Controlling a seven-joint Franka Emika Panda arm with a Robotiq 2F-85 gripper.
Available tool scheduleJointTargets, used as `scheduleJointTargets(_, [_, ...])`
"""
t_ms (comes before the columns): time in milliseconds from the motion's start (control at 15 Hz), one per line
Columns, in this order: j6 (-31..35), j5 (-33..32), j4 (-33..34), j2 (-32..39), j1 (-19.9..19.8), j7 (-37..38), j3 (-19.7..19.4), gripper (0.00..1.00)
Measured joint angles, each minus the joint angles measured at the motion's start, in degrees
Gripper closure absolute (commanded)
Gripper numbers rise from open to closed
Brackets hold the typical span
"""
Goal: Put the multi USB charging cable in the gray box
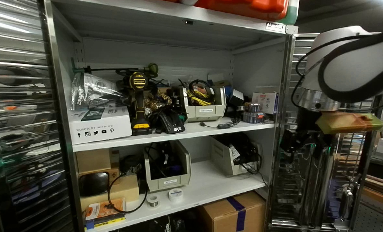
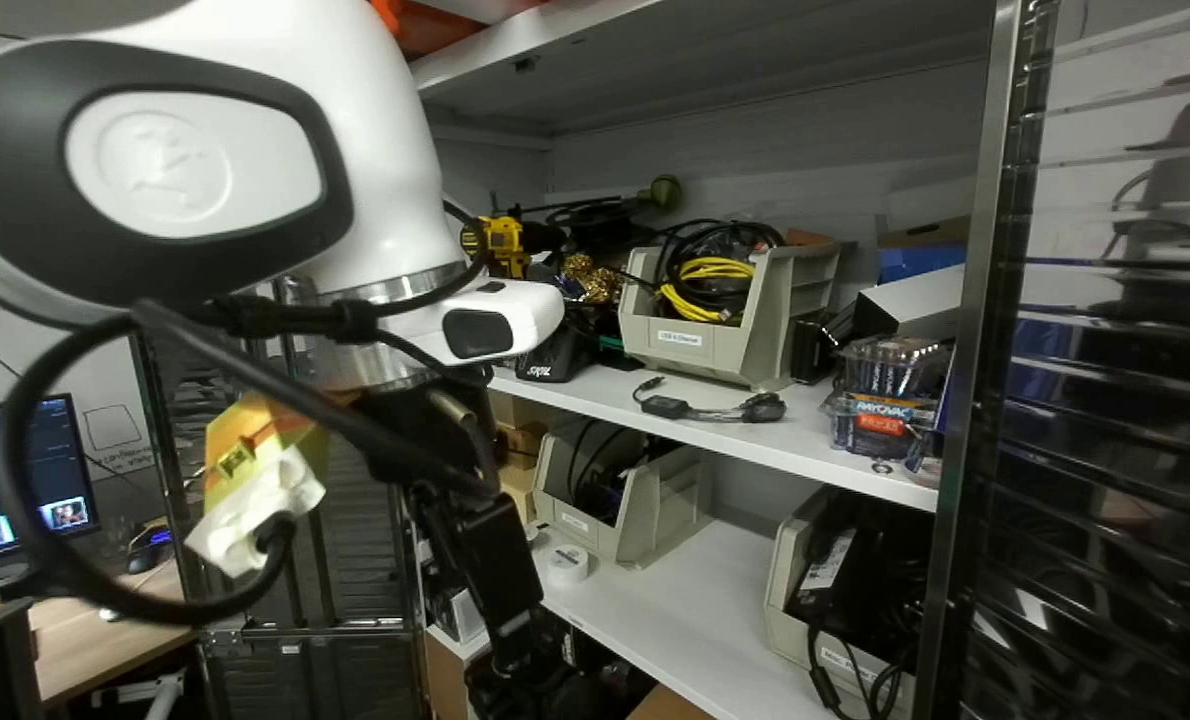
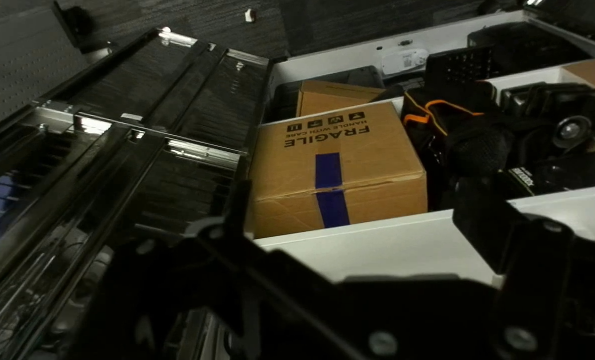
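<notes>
Multi USB charging cable [image 1: 224,126]: lying on upper shelf [image 1: 194,129] — just on near side of gray box [image 2: 675,362]
Gray box: standing on same shelf, holding yellow and black cables [image 2: 705,267]
Gripper [image 3: 355,197]: hanging in front of cabinet [image 1: 259,67] — gaping wide

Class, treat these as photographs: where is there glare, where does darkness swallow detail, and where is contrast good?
In an exterior view, bright streaks glare off the door at image left; in the wrist view, the gripper is near-black, much detail lost; in an exterior view, the dark cable stands out against the white shelf.
</notes>
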Motion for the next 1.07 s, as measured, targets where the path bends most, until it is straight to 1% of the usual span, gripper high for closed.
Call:
scheduleJointTargets(200, [0.1, 2.2, 6.8, 6.8, 0.5, 8.5, 2.2, 0.00])
scheduleJointTargets(400, [1.0, 2.2, 14.5, 14.4, 0.2, 17.2, 2.4, 0.00])
scheduleJointTargets(733, [1.3, 2.5, 27.1, 26.4, 0.0, 29.1, -0.3, 0.00])
scheduleJointTargets(1067, [1.3, 3.8, 39.5, 35.4, 2.0, 36.4, -2.7, 0.00])
